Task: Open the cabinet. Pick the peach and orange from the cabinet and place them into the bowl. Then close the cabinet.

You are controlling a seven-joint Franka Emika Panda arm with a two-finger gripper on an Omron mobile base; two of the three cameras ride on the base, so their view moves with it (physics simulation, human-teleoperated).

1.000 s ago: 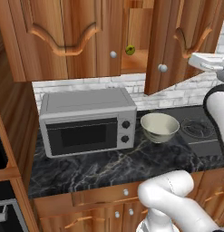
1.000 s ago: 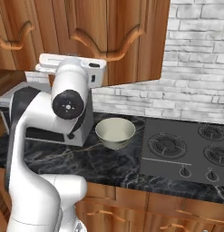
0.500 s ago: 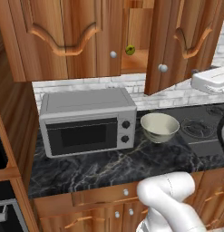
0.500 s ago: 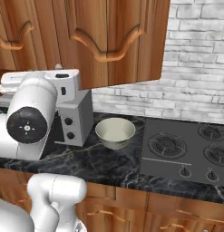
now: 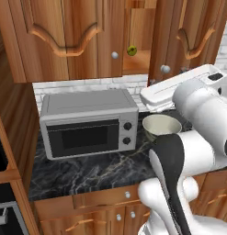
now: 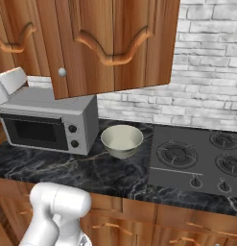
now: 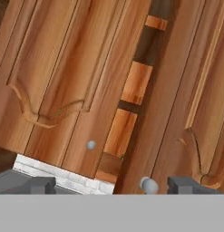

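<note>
Non-task items I am seeing on and around the counter

I am viewing: silver microwave [image 5: 87, 121] sitting on black marble counter [image 6: 67, 173]; gas stove [image 6: 196, 161] lying beside; white brick wall [image 6: 206, 62] standing behind.

The cabinet [image 5: 87, 39] hangs above the microwave [image 5: 89, 121], its right door swung ajar; a small green-yellow fruit [image 5: 131, 50] shows in the gap. The bowl [image 5: 160, 126] sits on the dark marble bench [image 5: 87, 167] just right of the microwave, the white arm [image 5: 197, 119] partly covering it.
</note>
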